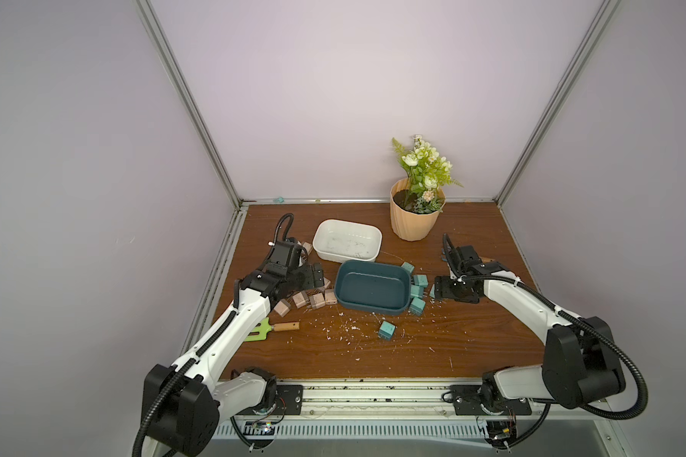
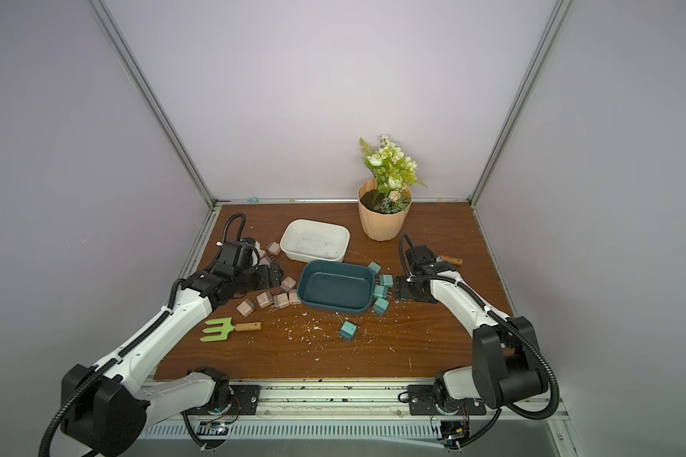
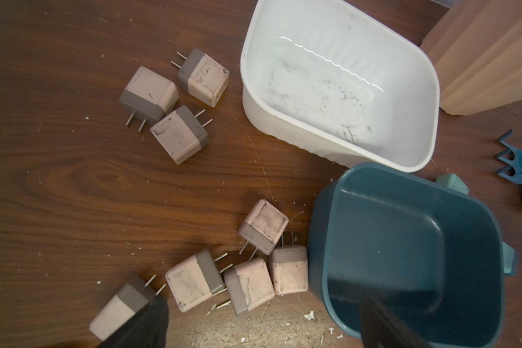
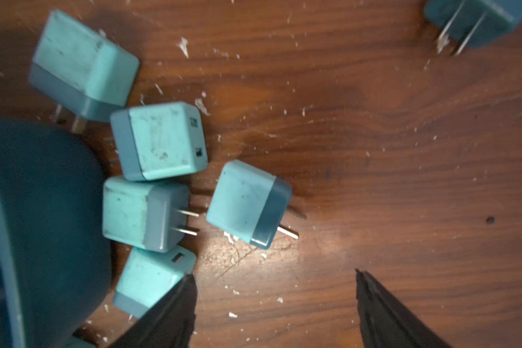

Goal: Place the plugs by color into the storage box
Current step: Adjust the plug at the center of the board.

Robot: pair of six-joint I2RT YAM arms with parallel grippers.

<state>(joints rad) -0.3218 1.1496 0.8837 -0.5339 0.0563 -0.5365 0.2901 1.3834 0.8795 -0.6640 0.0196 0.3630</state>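
1. Now, your right gripper (image 4: 273, 278) hangs low over the surface (image 1: 412, 348), jaws spread and empty. The teal plugs (image 1: 417, 305) lie bunched against the teal tub (image 1: 367, 308), which holds nothing yet.
2. Go for the outlying plug (image 4: 249, 203). Pinch its flat sides, clear of the prongs, and lift it above the tub's rim before letting go.
3. Your left gripper (image 1: 317, 277), jaws wide and empty, hangs above the tan plugs (image 3: 193, 281), near the empty white tub (image 3: 278, 126).
4. Mind that the right wrist view is blurred and one jaw covers part of a plug. In both top views the arms hide some plugs.
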